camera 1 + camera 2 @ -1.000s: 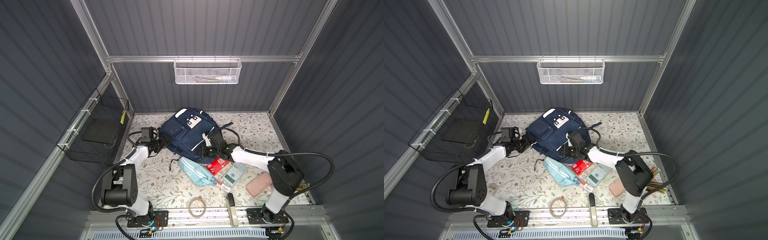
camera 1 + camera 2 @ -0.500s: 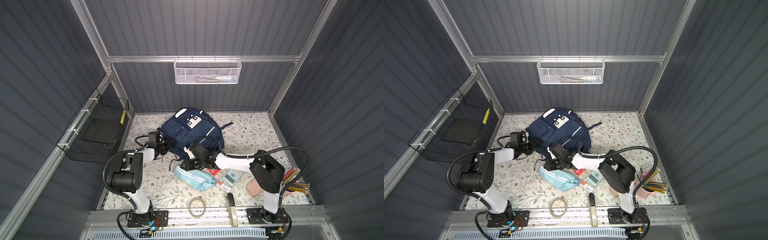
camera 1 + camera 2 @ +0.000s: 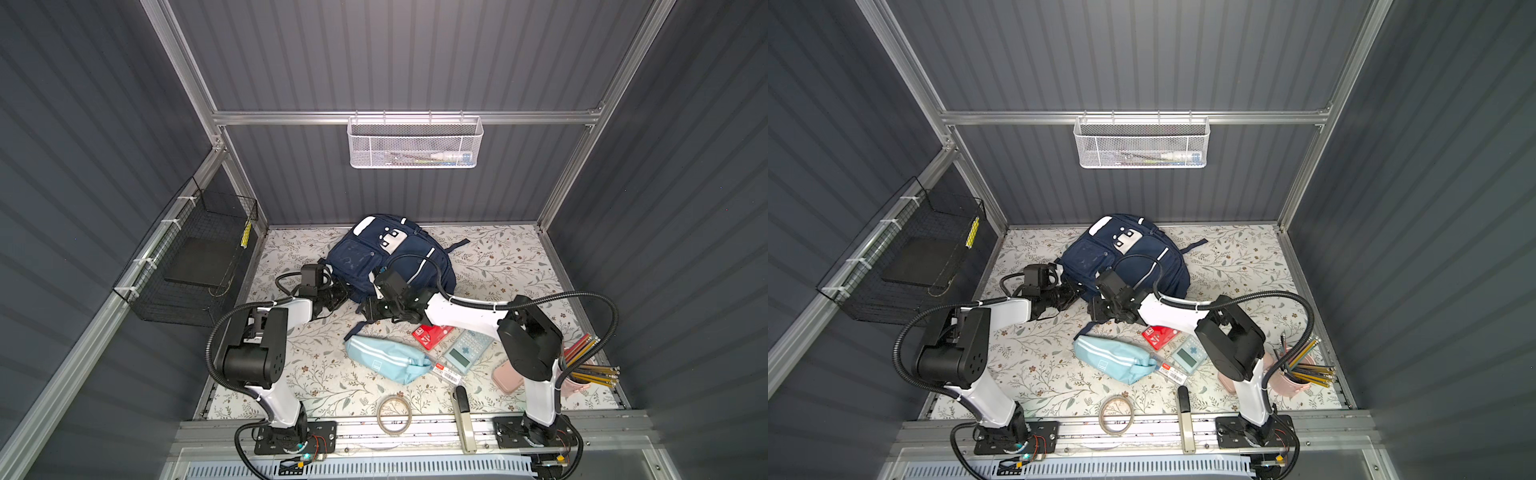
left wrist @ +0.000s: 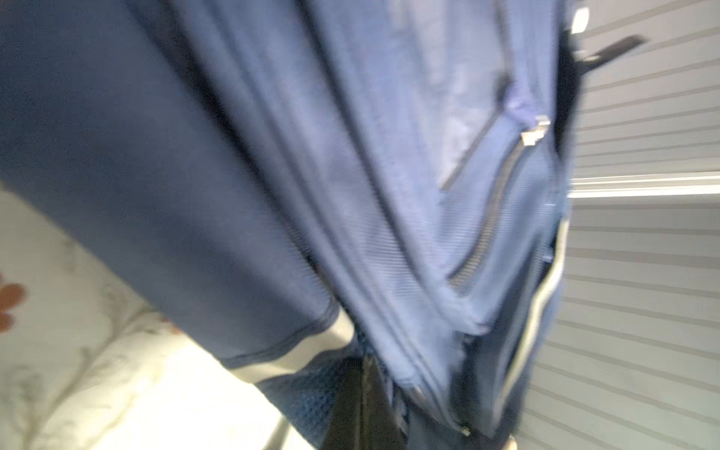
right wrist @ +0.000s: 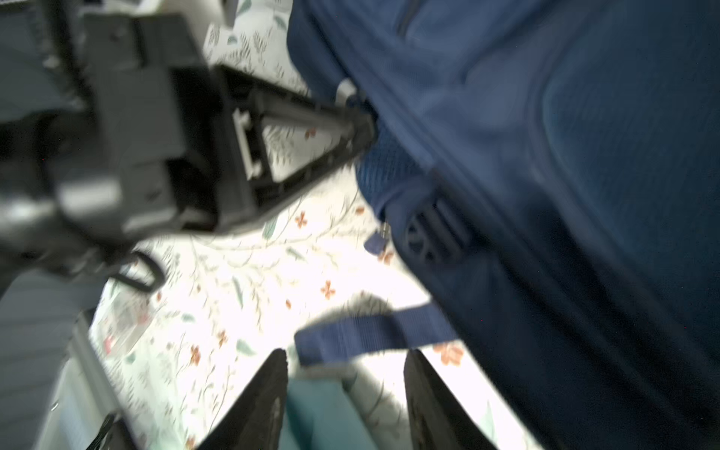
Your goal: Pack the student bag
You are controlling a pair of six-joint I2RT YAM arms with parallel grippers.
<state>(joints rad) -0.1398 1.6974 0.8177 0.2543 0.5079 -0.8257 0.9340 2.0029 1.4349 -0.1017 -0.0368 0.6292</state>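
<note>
Grey ribbed walls [image 3: 415,62] enclose a floral-print tabletop [image 3: 498,266], seen from above. At far left, a black wire basket [image 3: 195,266] hangs on the side wall. Next comes the left gripper [image 3: 341,294], reaching in low from the left. The right wrist view shows its jaws pressed together on the fabric at the lower left corner of the student bag [image 3: 374,257], beside a mesh side pocket [image 5: 385,175].

The navy bag lies front up toward the back of the table, left of centre. Its white patches [image 3: 390,241] are nearest the back, and a white mesh basket [image 3: 414,143] is mounted on the wall above.

Just right of the left gripper, at the bag's near edge, the right gripper [image 3: 365,311] points leftward across the middle. Its jaws stand partly apart and grip nothing, with the loose end of a blue strap [image 5: 370,335] lying on the table just off the fingertips [image 5: 272,374].

In front of it lies a light blue pouch [image 3: 384,363], with a tape roll [image 3: 395,413] near the table's front edge. Farther right sit a red box [image 3: 432,334], a calculator [image 3: 467,351] and a pink pencil case [image 3: 509,376] partly behind the right arm [image 3: 528,340]. A pink cup of pencils [image 3: 578,384] stands at the table's right edge.
</note>
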